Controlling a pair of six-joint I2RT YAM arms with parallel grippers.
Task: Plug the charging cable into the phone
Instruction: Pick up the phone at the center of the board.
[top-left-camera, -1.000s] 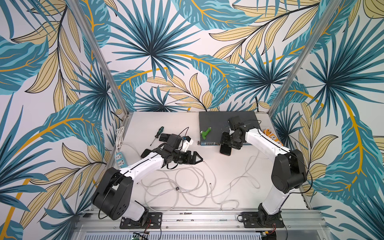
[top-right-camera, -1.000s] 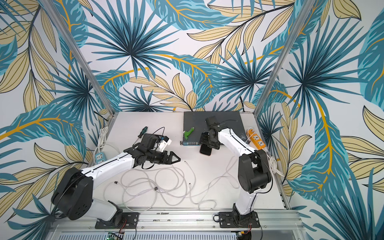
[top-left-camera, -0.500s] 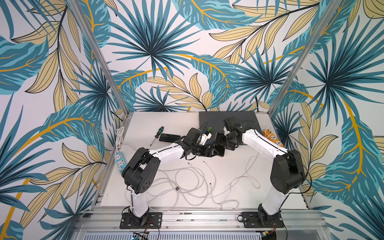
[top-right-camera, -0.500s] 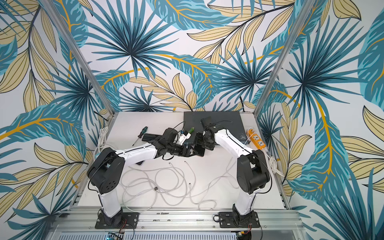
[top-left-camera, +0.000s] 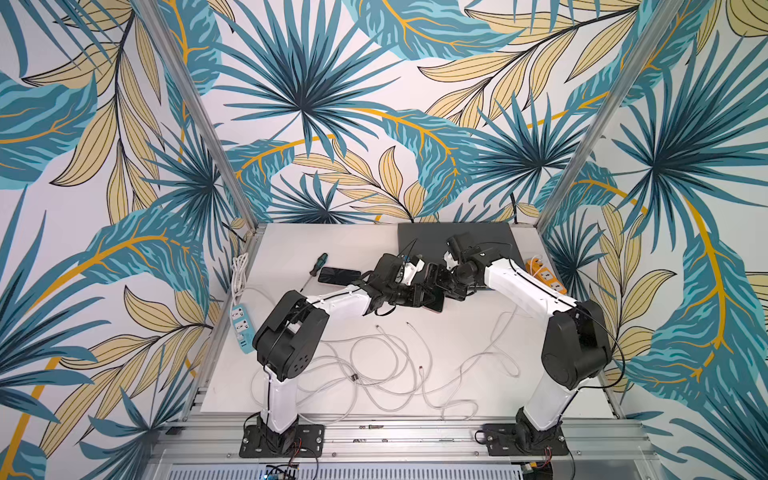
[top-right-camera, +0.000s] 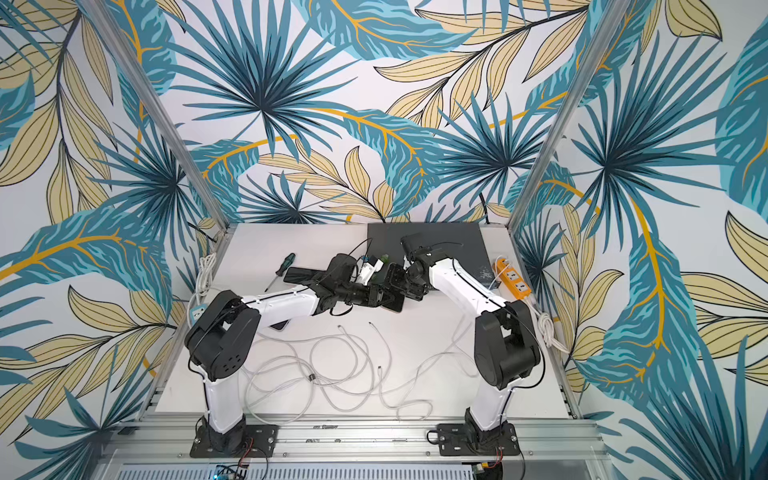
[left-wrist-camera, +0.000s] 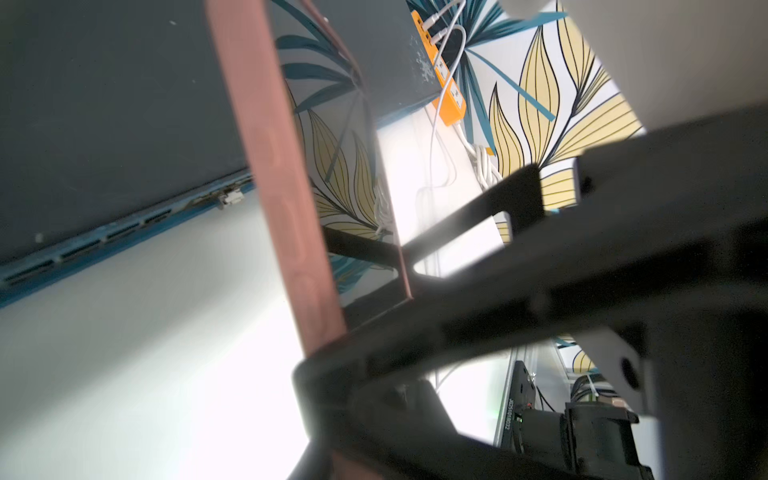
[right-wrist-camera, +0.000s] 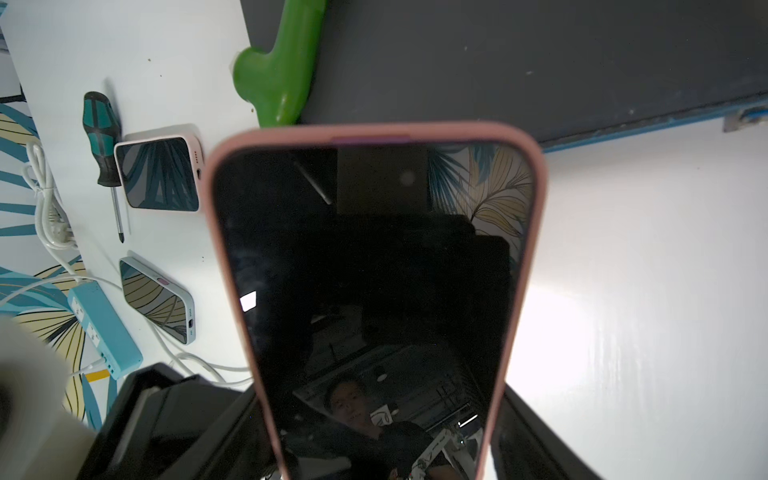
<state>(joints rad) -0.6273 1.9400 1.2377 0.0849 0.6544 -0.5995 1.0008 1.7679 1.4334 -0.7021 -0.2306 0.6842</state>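
Broadly, the white bench (top-left-camera: 291, 245) fills the lower middle of both top views, with a dark grey metal box at its upper edge, right of centre. Just below the box the two arms meet at frame centre. The right hand (top-left-camera: 449, 286) clamps the phone (right-wrist-camera: 374, 291), in its pink case, across its width, and the left hand (top-left-camera: 422, 293) is pinched onto the same phone's thin edge. The white charging cables (top-left-camera: 374, 365) lie in loose loops at lower centre, apart from both hands, their ends free on the bench. An orange power strip (top-left-camera: 546, 274) sits at the bench's right edge and a blue power strip (top-left-camera: 241, 328) at its left. Left of centre, a second phone (top-left-camera: 338, 275) lies flat with a screwdriver (top-left-camera: 318, 264) just beside it.
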